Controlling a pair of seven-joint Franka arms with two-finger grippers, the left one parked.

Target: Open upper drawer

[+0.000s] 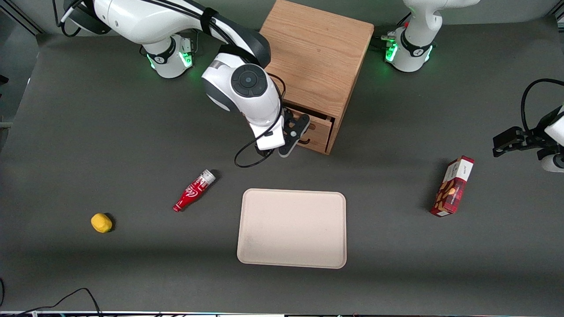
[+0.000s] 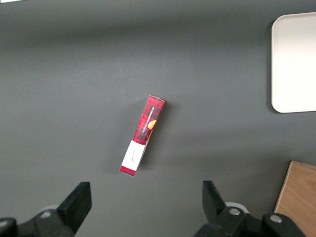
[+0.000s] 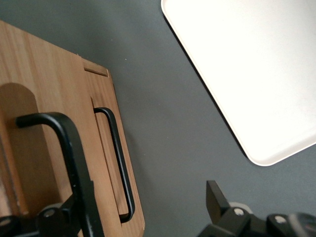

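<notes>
The wooden cabinet (image 1: 315, 53) stands at the back middle of the table, its two drawer fronts facing the front camera. The upper drawer (image 1: 320, 122) shows a dark gap along its top edge. My right gripper (image 1: 294, 132) hangs right in front of the drawer fronts and is open. In the right wrist view the upper drawer's black wire handle (image 3: 69, 143) crosses close over one finger, while the other finger (image 3: 216, 195) stands over bare table. The gripper (image 3: 145, 202) holds nothing. The bottom drawer's handle (image 3: 118, 158) lies between the fingers, lower down.
A cream tray (image 1: 291, 229) lies nearer the front camera than the cabinet. A red bottle (image 1: 194, 190) and a yellow lump (image 1: 101, 223) lie toward the working arm's end. A red snack box (image 1: 454, 186) stands toward the parked arm's end.
</notes>
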